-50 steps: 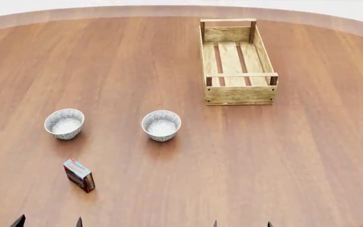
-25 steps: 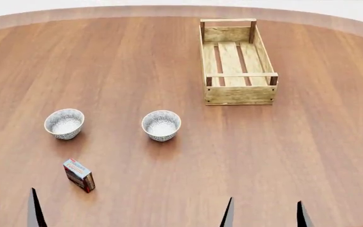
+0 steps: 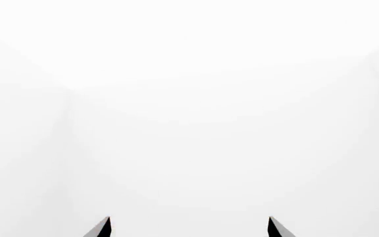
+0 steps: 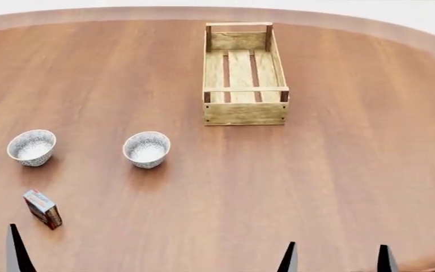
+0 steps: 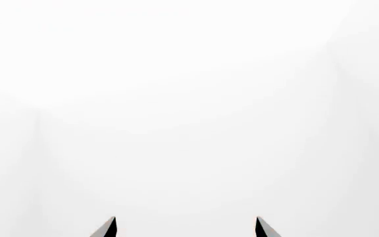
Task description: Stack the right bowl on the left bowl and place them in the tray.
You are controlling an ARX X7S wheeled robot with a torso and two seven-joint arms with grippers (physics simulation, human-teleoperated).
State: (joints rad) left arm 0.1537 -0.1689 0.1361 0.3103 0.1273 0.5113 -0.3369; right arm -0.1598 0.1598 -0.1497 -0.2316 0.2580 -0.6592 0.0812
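Two speckled white bowls stand on the wooden table, the left bowl (image 4: 32, 147) and the right bowl (image 4: 146, 149), apart from each other. The tray (image 4: 244, 73), a light-wood slatted crate, sits farther back and holds nothing. At the near edge of the head view, my right gripper (image 4: 337, 260) shows two dark tips set wide apart, well short of the bowls. Only one fingertip (image 4: 15, 255) of my left gripper shows there. Both wrist views face blank white, with the left gripper (image 3: 189, 228) and right gripper (image 5: 185, 228) open and holding nothing.
A small red-and-blue box (image 4: 43, 208) lies near the left bowl, towards me. The round brown table (image 4: 353, 170) curves to its far edge behind the tray.
In the head view the bowls, box and tray have all shifted left, so the view has turned right. The dark fingertips have risen a little higher into the frame.
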